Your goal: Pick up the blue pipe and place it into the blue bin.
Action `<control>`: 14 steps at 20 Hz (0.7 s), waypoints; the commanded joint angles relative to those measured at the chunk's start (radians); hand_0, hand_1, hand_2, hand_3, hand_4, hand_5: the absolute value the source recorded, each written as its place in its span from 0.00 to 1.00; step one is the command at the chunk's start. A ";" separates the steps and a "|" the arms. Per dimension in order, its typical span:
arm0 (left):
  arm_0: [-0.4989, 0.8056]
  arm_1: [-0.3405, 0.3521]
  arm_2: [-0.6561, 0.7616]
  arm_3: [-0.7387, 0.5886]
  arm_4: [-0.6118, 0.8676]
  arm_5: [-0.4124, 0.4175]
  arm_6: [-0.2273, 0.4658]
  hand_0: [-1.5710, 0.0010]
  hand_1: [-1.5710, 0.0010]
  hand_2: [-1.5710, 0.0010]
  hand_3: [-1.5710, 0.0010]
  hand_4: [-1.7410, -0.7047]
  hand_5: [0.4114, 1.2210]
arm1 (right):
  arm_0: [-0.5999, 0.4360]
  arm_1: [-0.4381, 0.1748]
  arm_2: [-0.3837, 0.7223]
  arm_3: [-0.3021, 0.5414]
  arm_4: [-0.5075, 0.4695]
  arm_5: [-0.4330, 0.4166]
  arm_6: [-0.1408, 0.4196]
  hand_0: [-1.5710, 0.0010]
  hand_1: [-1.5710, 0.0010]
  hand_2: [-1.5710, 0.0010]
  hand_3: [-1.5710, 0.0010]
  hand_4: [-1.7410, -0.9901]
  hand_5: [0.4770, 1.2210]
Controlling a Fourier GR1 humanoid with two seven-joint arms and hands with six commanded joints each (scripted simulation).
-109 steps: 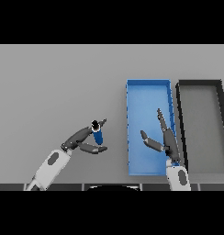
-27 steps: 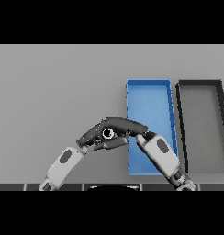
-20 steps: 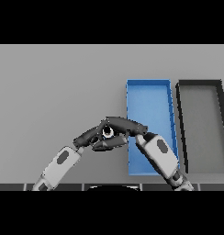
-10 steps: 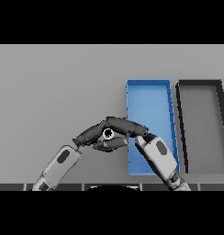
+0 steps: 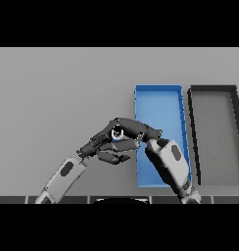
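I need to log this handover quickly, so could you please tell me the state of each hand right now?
Left hand: fingers open, letting go of the blue pipe.
Right hand: over the pipe, fingers closed round it.

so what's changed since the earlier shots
The left hand, which held the pipe alone out to the left, has carried it toward the blue bin. The right hand left the bin and swung over to meet it; only the right hand now closes round the pipe beside the bin's left wall. In the last second they barely moved. Both bins stayed put.
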 commanded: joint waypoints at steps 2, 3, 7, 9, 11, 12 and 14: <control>-0.004 -0.010 -0.002 0.008 0.000 0.002 0.008 1.00 1.00 1.00 1.00 0.80 0.13 | -0.042 -0.026 -0.040 -0.027 -0.111 -0.054 0.072 0.00 0.00 0.00 0.00 0.14 1.00; -0.003 -0.014 -0.004 -0.002 0.008 -0.001 0.017 1.00 1.00 1.00 1.00 0.80 0.12 | -0.085 -0.036 -0.066 -0.013 -0.158 -0.089 0.105 0.00 0.00 0.00 0.00 0.11 1.00; -0.004 -0.009 -0.002 -0.006 0.014 -0.007 0.038 1.00 1.00 1.00 1.00 0.80 0.11 | -0.275 -0.150 -0.153 -0.003 -0.371 -0.258 0.102 0.00 0.00 0.00 0.00 0.04 0.89; 0.014 0.010 -0.003 -0.030 0.013 -0.011 0.014 1.00 1.00 1.00 1.00 0.80 0.11 | -0.351 -0.198 -0.207 0.040 -0.368 -0.255 0.060 0.00 0.00 0.00 0.00 0.03 0.87; 0.024 0.015 -0.006 -0.033 0.008 -0.011 -0.001 1.00 1.00 1.00 1.00 0.80 0.11 | -0.437 -0.229 -0.257 0.108 -0.343 -0.311 0.039 0.00 0.00 0.00 0.00 0.02 0.86; 0.016 0.012 -0.004 -0.028 0.004 -0.006 0.008 1.00 1.00 1.00 1.00 0.81 0.10 | -0.469 -0.248 -0.275 0.158 -0.309 -0.334 0.032 0.00 0.00 0.00 0.00 0.01 0.85; 0.020 0.019 -0.001 -0.034 0.024 -0.025 -0.001 1.00 1.00 1.00 1.00 0.80 0.10 | -0.504 -0.287 -0.314 0.251 -0.245 -0.349 0.011 0.00 0.00 0.00 0.00 0.01 0.87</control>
